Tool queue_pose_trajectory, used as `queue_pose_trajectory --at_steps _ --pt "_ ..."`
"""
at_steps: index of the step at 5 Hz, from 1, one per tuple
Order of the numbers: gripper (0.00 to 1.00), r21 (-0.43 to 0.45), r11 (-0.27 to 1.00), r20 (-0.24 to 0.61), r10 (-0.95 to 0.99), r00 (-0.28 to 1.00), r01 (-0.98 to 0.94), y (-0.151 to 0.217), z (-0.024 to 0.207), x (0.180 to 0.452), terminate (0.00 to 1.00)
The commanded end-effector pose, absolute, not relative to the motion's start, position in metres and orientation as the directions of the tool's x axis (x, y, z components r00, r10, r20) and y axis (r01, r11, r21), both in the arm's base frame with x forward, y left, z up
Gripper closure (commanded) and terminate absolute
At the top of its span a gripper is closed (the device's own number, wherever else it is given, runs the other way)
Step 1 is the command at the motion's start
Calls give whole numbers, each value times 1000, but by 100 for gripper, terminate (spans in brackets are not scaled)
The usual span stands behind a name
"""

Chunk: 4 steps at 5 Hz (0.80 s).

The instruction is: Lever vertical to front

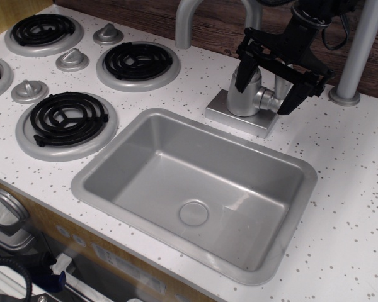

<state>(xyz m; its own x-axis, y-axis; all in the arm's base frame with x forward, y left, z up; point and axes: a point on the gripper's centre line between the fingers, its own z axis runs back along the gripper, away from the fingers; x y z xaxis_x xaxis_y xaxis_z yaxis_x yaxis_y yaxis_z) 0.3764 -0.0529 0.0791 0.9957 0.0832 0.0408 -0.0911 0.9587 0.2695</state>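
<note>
The lever (281, 79) is a small silver paddle standing upright on a short stub (268, 99) at the right side of the cylindrical faucet base (244, 94). My black gripper (263, 97) comes down from the upper right with its jaws spread wide. The left finger (245, 70) is against the upper left of the faucet base. The right finger (297, 93) is just to the right of the lever. The lever and the top of the base lie between the fingers. The gripper hides part of the lever.
The faucet's square plate (234, 117) sits behind the silver sink (82, 182). The curved spout (186, 22) rises at the back. A grey post (359, 50) stands at the right. Black burners (68, 118) and round stove knobs (72, 60) are at the left.
</note>
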Motion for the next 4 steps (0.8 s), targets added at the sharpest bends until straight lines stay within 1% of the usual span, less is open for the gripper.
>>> queue_pose_trajectory --at_steps 1,4 --pt "0 234 967 169 60 984 -99 -62 115 387 0" --pt "0 247 969 207 -28 978 -24 -72 117 420 0"
